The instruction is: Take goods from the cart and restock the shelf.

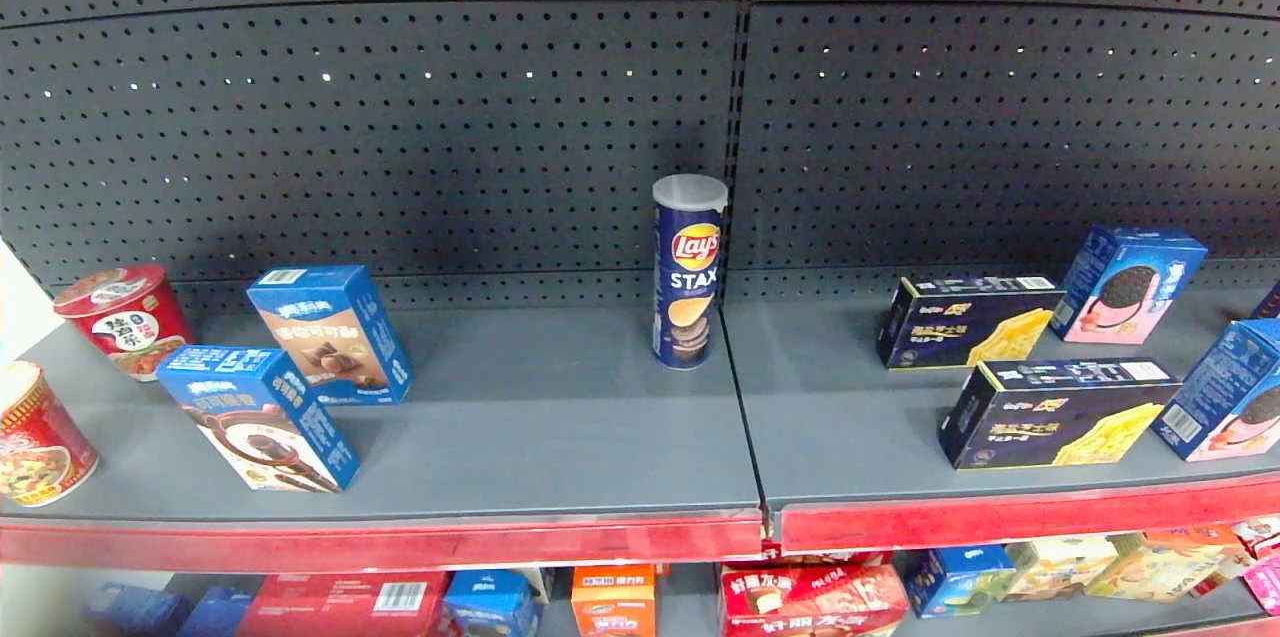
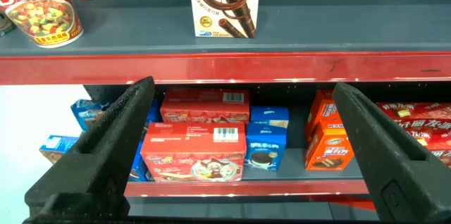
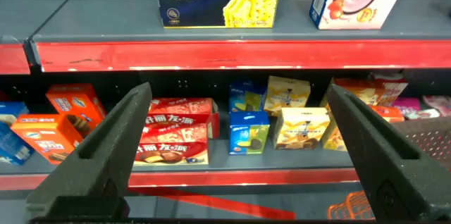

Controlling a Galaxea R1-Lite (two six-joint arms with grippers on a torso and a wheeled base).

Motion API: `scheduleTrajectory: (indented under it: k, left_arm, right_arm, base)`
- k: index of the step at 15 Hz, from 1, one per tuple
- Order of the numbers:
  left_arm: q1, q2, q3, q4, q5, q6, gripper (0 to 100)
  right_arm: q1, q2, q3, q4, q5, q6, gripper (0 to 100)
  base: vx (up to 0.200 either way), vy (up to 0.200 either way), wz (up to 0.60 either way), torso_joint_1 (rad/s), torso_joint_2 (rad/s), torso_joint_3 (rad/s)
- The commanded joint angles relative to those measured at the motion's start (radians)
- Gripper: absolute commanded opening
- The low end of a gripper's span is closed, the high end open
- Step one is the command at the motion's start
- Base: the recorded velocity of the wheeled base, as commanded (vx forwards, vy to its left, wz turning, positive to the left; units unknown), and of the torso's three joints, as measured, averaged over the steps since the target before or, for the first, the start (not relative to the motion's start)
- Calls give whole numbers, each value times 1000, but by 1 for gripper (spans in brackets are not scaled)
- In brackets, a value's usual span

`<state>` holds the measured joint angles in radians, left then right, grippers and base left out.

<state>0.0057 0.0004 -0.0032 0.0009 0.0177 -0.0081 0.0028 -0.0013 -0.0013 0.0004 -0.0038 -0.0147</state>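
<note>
The left pincer hangs released, jaws spread wide on nothing, just in front of the shelf's lower tier, where a red carton lies. The right pincer is equally spread and empty, facing a yellow box on that lower tier. On the grey shelf above, a chip can stands upright at the middle, far back by the pegboard. A blue box stands to its left and a dark box lies to its right.

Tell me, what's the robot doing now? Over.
Left hand open, empty. Right hand open, empty. Chips can upright, middle of shelf. Snack boxes either side, none blocking.
</note>
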Motion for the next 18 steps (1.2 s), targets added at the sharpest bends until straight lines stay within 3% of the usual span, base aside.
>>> scheduleTrajectory:
  k: [1,3,4,5,9,14,18]
  left_arm:
    - [0,0,0,1,1,-1,100]
    - [0,0,0,1,1,-1,100]
    - [0,0,0,1,-1,0,100]
    - [0,0,0,1,1,-1,100]
    - [0,0,0,1,-1,0,100]
    - [0,0,0,1,-1,-1,100]
    - [0,0,0,1,1,-1,100]
  right_arm:
    - [2,1,1,1,10,15,100]
    - [10,20,-17,-7,42,18,100]
    - [11,70,-106,6,39,15,100]
    - [20,326,-236,21,36,25,100]
    - [-24,337,-275,16,4,-14,100]
    - [-66,339,-445,283,-59,-51,100]
    - [-69,339,-508,313,-96,-100,100]
  base:
    - [0,0,0,0,0,0]
    - [0,0,0,0,0,0]
    - [0,0,0,0,0,0]
    - [0,0,0,0,0,0]
    - [0,0,0,0,0,0]
    - [0,0,0,0,0,0]
    - [0,0,0,0,0,0]
